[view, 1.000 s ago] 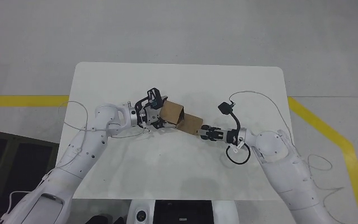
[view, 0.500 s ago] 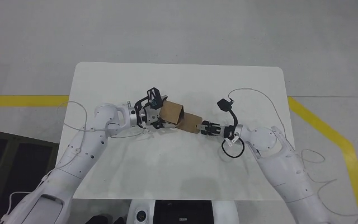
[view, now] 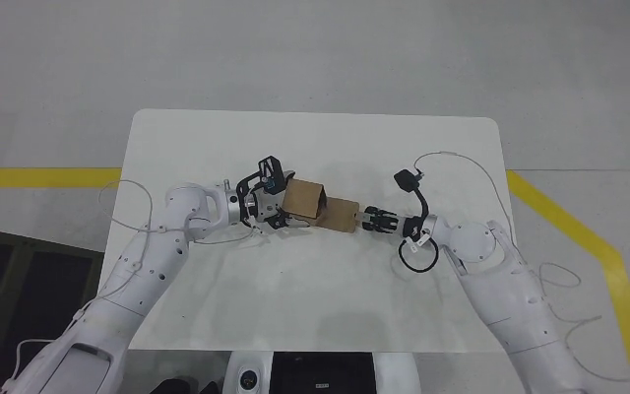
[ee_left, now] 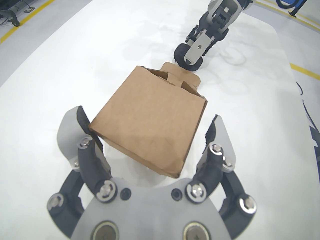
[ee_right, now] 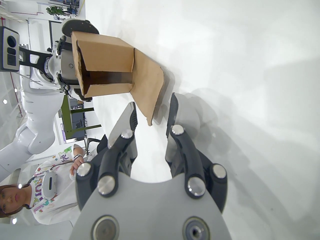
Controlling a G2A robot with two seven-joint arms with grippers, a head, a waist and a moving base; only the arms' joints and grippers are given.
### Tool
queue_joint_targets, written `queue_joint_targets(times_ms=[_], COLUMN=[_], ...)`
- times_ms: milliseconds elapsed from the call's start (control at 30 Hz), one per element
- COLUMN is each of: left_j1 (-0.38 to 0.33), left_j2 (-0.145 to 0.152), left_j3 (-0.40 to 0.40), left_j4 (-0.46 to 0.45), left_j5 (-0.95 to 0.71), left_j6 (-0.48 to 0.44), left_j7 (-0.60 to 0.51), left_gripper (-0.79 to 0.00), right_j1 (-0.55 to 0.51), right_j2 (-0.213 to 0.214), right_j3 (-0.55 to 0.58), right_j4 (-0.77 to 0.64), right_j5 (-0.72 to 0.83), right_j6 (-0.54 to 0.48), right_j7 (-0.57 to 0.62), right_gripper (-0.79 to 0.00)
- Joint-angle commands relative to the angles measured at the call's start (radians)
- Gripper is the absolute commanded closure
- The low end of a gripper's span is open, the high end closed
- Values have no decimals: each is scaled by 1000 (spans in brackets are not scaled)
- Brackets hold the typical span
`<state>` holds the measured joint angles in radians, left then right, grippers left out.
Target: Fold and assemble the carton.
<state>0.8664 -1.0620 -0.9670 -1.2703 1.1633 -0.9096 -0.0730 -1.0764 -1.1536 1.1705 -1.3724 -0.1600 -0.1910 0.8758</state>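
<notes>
The carton [view: 313, 204] lies on its side at the middle of the table [view: 295, 295], its flap [ee_right: 147, 86] extended toward the right gripper [ee_right: 152, 108], whose jaws stand parted astride the flap tip, while the left gripper [ee_left: 147, 121] straddles the closed end, jaws spread, one pad [ee_left: 83, 122] touching a corner, the other apparently just clear

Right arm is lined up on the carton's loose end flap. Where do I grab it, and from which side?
Take the flap by its free outer edge, coming in from the open end of the carton. It juts out flat toward the right gripper, whose open fingers bracket its corner.
</notes>
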Motion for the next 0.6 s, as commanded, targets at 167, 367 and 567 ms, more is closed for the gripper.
queue_joint_targets(times_ms=[167,367,567], left_j1=[3,5,9], left_j2=[0,0,1], left_j3=[-5,-10,-17], left_j4=[-1,-4,-3], left_j5=[1,3,3], left_j6=[-5,-11,-14], left_j7=[-3,-6,-7], left_gripper=[-785,-785,-785], right_j1=[41,95,118], right_j2=[-19,-41,-46], right_j3=[-66,-126,-128], right_j4=[56,113,95], right_j5=[43,95,114], right_j6=[-8,-34,-44], right_j7=[-18,-36,-41], right_gripper=[-277,-292,-299])
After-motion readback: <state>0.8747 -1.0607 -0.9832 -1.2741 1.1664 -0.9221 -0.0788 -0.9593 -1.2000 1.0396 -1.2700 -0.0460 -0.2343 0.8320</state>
